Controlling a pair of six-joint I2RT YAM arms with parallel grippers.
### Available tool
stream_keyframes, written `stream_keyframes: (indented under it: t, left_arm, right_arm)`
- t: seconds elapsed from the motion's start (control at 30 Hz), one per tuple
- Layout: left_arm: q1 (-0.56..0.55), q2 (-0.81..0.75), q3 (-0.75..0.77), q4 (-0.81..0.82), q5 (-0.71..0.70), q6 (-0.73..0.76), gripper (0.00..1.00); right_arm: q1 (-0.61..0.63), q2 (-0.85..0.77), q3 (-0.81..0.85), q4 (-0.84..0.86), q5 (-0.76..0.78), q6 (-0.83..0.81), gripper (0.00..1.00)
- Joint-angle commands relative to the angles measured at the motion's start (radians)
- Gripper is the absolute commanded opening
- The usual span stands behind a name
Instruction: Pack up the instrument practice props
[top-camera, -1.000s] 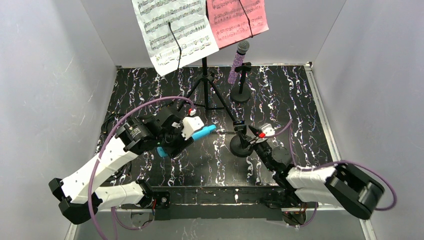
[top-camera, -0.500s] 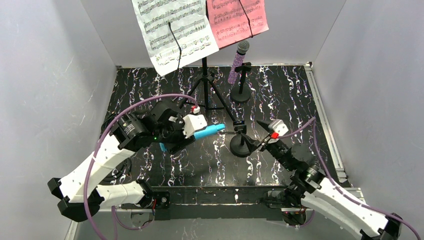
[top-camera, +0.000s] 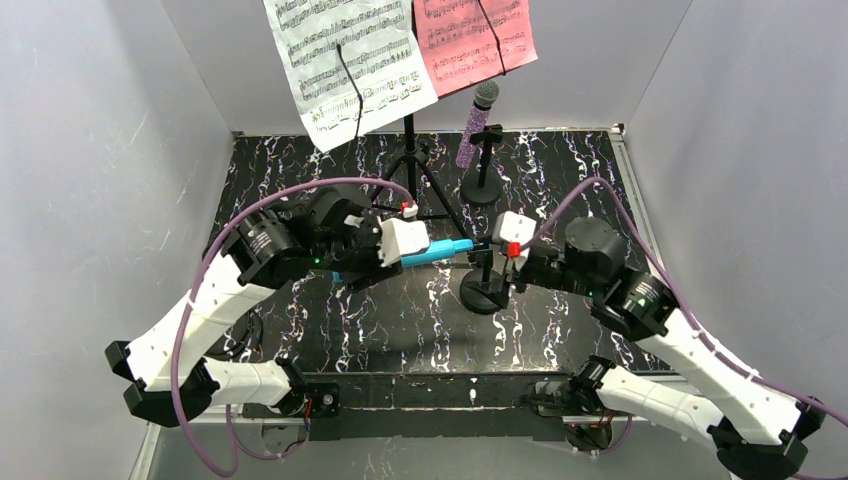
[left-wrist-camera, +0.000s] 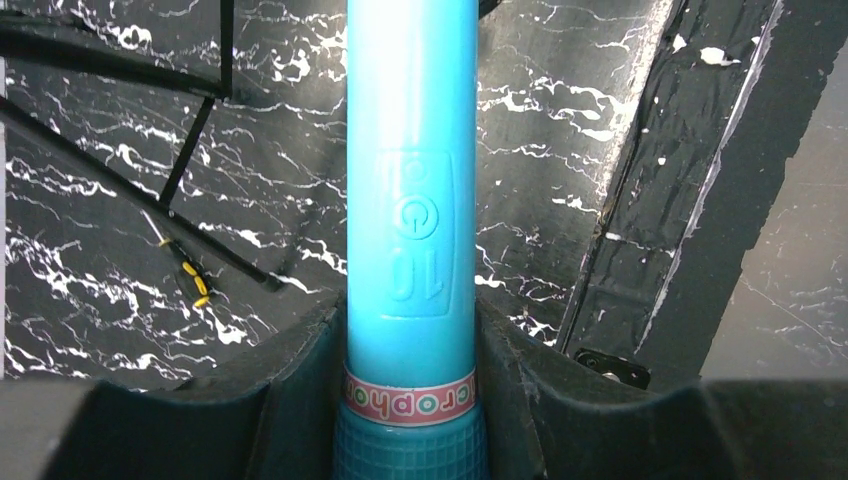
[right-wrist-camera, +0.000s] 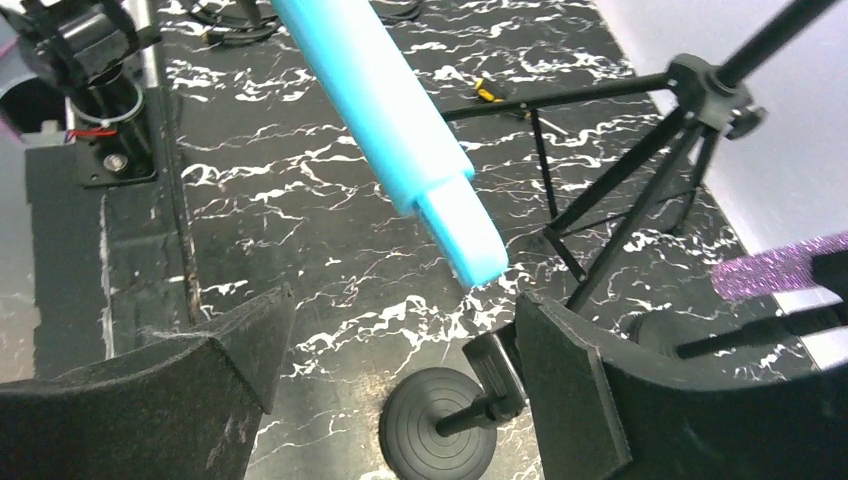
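**Blue microphone (top-camera: 440, 250) held level over the table, much of it out of sight**

The left gripper (left-wrist-camera: 411, 400) was closed around the blue microphone near its head, one finger pressed to each side of the barrel. From above, the gripper's black parts hid most of the head. In the left wrist view the ribbed head was cut off at the bottom edge and the tip ran out of the top. The printed band on the barrel could be read only in part.

The right gripper (right-wrist-camera: 400, 390) stood wide open with nothing in it. Its camera looked between the fingers at the microphone's tip, which hung above the near mic holder (top-camera: 484, 293). Whether tip and clip touched could not be told from above; the right wrist view suggested a gap.

At the back of the table (top-camera: 580, 200), the purple glitter microphone (top-camera: 476, 125) leaned in the far mic holder (top-camera: 481, 187), beside the tripod (top-camera: 415, 185). The white music sheet (top-camera: 345, 60) and pink music sheet (top-camera: 475, 35) were cropped by the top edge. A small yellow-and-black screwdriver (left-wrist-camera: 185, 270) lay on the table.
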Motion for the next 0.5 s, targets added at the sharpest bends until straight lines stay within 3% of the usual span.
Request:
stream_keyframes:
  t: [0.0, 0.47]
  left_arm:
    - [-0.030, 0.041, 0.068, -0.012, 0.010, 0.033, 0.00]
    - [-0.088, 0.144, 0.157, -0.011, 0.017, 0.075, 0.00]
  right_arm:
    - [-0.002, 0.090, 0.137, -0.146, -0.120, -0.123, 0.89]
    - [-0.002, 0.257, 0.255, -0.160, -0.255, -0.215, 0.84]
